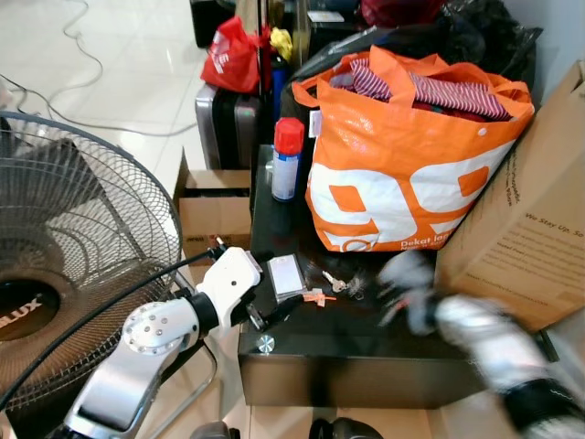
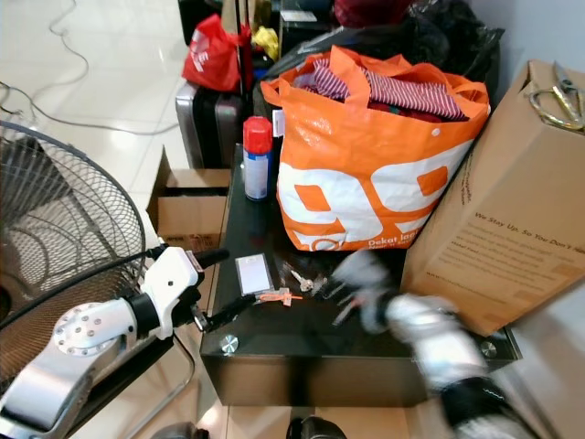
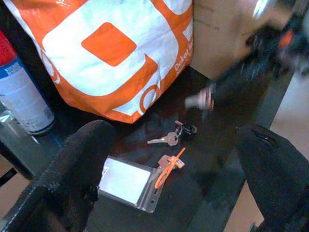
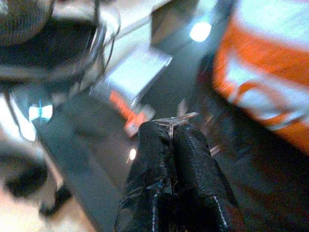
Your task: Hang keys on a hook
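Note:
A small bunch of keys [image 1: 336, 283] with a black fob [image 3: 186, 129] lies on the black table [image 1: 366, 352], in front of the orange bag. Beside it lie a key with an orange tag [image 3: 170, 163] and a clear badge holder [image 1: 285, 274]. My left gripper [image 3: 171, 129] is open, its fingers [image 3: 72, 179] spread wide on either side of the badge holder and keys, just above the table. My right gripper [image 4: 176, 126] is shut and blurred with motion, its tips close to the keys on their right side. It holds a small thin thing in its tips.
An orange shopping bag [image 1: 411, 155] full of clothes and a red-capped spray can [image 1: 286, 160] stand at the table's back. A large cardboard box [image 2: 494, 219] with a pair of scissors [image 2: 556, 99] on top leans at the right. A standing fan [image 1: 73, 265] is close on the left.

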Available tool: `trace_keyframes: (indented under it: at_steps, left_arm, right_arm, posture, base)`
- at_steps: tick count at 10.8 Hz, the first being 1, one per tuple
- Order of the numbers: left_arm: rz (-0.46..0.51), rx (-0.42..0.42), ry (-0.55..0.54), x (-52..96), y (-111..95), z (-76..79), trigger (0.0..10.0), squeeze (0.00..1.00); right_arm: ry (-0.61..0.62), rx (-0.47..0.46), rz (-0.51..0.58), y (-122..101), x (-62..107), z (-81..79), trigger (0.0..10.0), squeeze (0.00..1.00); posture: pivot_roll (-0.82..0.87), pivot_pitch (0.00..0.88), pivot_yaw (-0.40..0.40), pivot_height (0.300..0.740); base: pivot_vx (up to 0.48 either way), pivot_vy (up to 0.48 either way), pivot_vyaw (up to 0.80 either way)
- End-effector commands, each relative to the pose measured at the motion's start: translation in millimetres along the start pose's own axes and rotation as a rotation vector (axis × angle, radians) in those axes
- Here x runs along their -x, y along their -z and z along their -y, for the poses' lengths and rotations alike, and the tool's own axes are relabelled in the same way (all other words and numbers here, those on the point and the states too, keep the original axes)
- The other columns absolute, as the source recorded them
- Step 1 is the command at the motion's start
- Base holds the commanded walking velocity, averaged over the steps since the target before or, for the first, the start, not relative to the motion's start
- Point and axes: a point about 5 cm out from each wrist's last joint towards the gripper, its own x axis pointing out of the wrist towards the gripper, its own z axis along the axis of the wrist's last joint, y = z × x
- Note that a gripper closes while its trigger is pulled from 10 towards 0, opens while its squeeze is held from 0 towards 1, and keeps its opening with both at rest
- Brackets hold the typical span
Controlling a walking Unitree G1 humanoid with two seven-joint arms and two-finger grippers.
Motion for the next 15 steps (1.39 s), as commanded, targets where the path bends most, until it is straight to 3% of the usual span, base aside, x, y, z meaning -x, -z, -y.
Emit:
trace_keyframes:
  at_steps: [1, 3, 4, 5, 7, 8, 9, 10, 11, 12, 15]
  left_arm:
    - [0.008, 0.004, -0.014, 3.1, -2.6, -1.4, 10.0, 0.0]
    - [0.029, -0.021, -0.105, 5.6, -5.0, -6.8, 10.0, 0.0]
    - [0.045, -0.019, -0.277, 6.6, -5.6, -17.4, 10.0, 0.0]
    - [0.045, -0.005, -0.369, 9.3, -3.8, -20.0, 10.0, 0.0]
    - [0.032, 0.027, -0.447, 9.4, 1.7, -13.2, 10.0, 0.0]
    - [0.031, 0.042, -0.464, 8.7, 3.4, -10.2, 10.0, 0.0]
    - [0.031, 0.067, -0.498, 7.3, 5.1, -8.5, 10.0, 0.0]
    - [0.034, 0.08, -0.515, 6.1, 5.2, -8.6, 10.0, 0.0]
    - [0.033, 0.081, -0.517, 5.4, 5.0, -8.5, 10.0, 0.0]
    - [0.034, 0.083, -0.52, 4.5, 4.2, -8.0, 10.0, 0.0]
    - [0.028, 0.086, -0.52, 6.0, 5.5, -7.9, 10.0, 0.0]
  right_arm:
    - [0.03, -0.047, 0.063, -9.5, 9.7, 3.8, 0.0, 0.0]
    - [0.152, -0.117, 0.191, -26.7, 23.6, 6.1, 0.0, 0.0]
    - [0.279, -0.15, 0.277, -42.3, 31.5, 2.8, 0.0, 0.0]
    - [0.36, -0.154, 0.332, -52.7, 34.1, -6.0, 0.0, 0.0]
    - [0.448, -0.153, 0.346, -52.5, 32.6, -19.5, 0.0, 0.0]
    - [0.464, -0.212, 0.347, -50.0, 31.5, -20.2, 0.0, 0.0]
    - [0.469, -0.346, 0.374, -52.0, 28.4, -22.2, 0.0, 0.0]
    - [0.4, -0.499, 0.388, -53.4, 24.4, -29.5, 0.0, 0.0]
    - [0.365, -0.552, 0.389, -53.7, 22.6, -32.8, 0.0, 0.0]
    - [0.303, -0.725, 0.442, -60.8, 20.0, -36.7, 0.0, 0.0]
    - [0.267, -0.841, 0.514, -71.9, 23.7, -33.1, 0.0, 0.0]
  posture:
    - [0.04, 0.0, -0.057, 0.74]
    - [0.04, 0.0, -0.051, 0.74]
    - [0.03, 0.0, -0.047, 0.74]
    - [0.03, 0.0, -0.054, 0.74]
    - [0.04, 0.0, -0.069, 0.74]
    - [0.04, 0.0, -0.074, 0.74]
    - [0.04, 0.0, -0.079, 0.74]
    - [0.04, 0.0, -0.081, 0.74]
    - [0.04, 0.0, -0.082, 0.74]
    - [0.04, 0.0, -0.088, 0.74]
    - [0.04, 0.0, -0.094, 0.74]
  base:
    - [0.0, 0.0, 0.0]
    - [0.0, 0.0, 0.0]
    - [0.0, 0.0, 0.0]
    - [0.0, 0.0, 0.0]
    - [0.0, 0.0, 0.0]
    - [0.0, 0.0, 0.0]
    - [0.0, 0.0, 0.0]
    - [0.0, 0.0, 0.0]
    - [0.0, 0.0, 0.0]
    - [0.0, 0.0, 0.0]
    - [0.0, 0.0, 0.0]
